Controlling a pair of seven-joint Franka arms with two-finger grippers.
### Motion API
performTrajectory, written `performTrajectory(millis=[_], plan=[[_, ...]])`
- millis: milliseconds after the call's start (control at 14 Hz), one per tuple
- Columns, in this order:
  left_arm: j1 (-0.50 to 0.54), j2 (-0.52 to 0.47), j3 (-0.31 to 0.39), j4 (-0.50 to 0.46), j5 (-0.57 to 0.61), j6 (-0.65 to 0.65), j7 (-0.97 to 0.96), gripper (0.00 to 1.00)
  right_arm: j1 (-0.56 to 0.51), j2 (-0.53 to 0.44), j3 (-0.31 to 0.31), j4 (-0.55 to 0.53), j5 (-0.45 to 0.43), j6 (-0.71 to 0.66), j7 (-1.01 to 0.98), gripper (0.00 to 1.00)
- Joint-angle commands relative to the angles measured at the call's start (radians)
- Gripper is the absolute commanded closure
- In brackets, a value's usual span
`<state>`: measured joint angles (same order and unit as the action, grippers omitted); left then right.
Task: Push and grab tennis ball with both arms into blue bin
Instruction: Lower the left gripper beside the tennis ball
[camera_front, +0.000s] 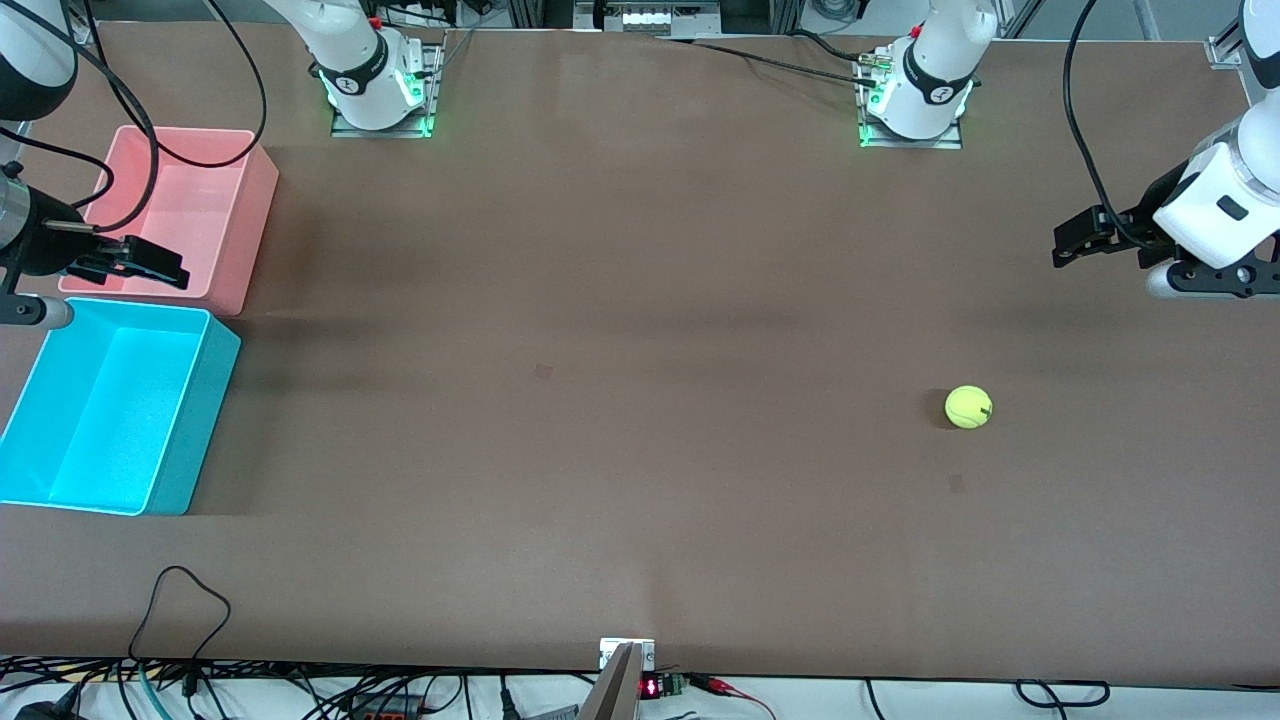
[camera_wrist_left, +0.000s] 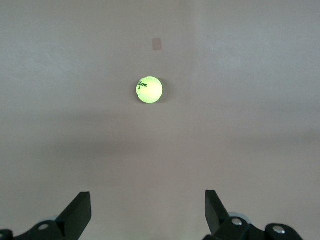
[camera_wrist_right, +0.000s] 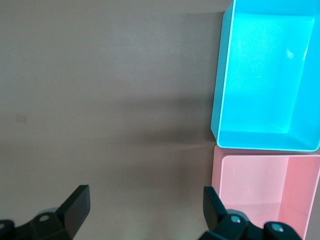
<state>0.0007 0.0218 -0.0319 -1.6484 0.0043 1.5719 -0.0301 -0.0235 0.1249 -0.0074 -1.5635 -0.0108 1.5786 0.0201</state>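
Observation:
The tennis ball (camera_front: 968, 407) (camera_wrist_left: 149, 90), yellow-green with a dark mark, rests on the brown table toward the left arm's end. My left gripper (camera_front: 1072, 240) (camera_wrist_left: 148, 212) hangs open high over the table at that end, apart from the ball, nothing between its fingers. The blue bin (camera_front: 60, 410) (camera_wrist_right: 265, 75) is empty at the right arm's end, nearer the front camera than the pink bin. My right gripper (camera_front: 150, 262) (camera_wrist_right: 146, 210) hovers open over bare table beside the pink bin, holding nothing.
An empty pink bin (camera_front: 215, 215) (camera_wrist_right: 265, 192) touches the blue bin's farther end. Both arm bases (camera_front: 380, 85) (camera_front: 915, 100) stand along the table's edge farthest from the front camera. Cables (camera_front: 185, 610) lie at the table's front edge.

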Motion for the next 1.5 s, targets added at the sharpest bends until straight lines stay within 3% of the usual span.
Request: performTrajectory(millis=[0,357,429,643,929,1000,1071,1214,1429], plan=[[0.007,-0.005,-0.005,-0.004,0.014,-0.018,-0.005,0.0,-0.003,-0.022,0.004,-0.02,-0.005,-0.006,-0.011,0.0],[-0.001,0.035,-0.003,0.033,0.011,-0.007,-0.037,0.0,-0.003,-0.022,0.004,-0.02,-0.005,-0.005,-0.011,0.0],[0.007,0.085,-0.003,0.045,0.0,0.002,-0.019,0.0,-0.004,-0.022,0.004,-0.02,-0.005,-0.005,-0.011,0.0],[0.05,0.139,0.007,0.059,-0.115,0.065,0.022,0.0,-0.004,-0.021,0.004,-0.018,-0.005,-0.003,-0.011,0.0],[0.036,0.216,-0.003,0.058,-0.042,0.073,0.165,0.01,-0.004,-0.018,0.004,-0.016,-0.005,-0.003,-0.009,0.0],[0.033,0.234,-0.005,0.056,-0.014,0.071,0.238,0.49,-0.004,-0.018,0.004,-0.016,-0.003,-0.003,-0.009,0.0],[0.018,0.251,-0.006,0.053,-0.001,0.074,0.249,0.76,-0.004,-0.014,0.004,-0.015,-0.003,-0.002,-0.009,0.0],[0.01,0.285,-0.009,0.052,0.061,0.079,0.272,0.99,-0.003,-0.016,0.004,-0.015,-0.003,-0.005,-0.009,0.0],[0.015,0.342,-0.008,0.041,0.066,0.138,0.496,1.0,0.007,-0.016,0.004,-0.015,-0.003,-0.003,0.003,0.0]])
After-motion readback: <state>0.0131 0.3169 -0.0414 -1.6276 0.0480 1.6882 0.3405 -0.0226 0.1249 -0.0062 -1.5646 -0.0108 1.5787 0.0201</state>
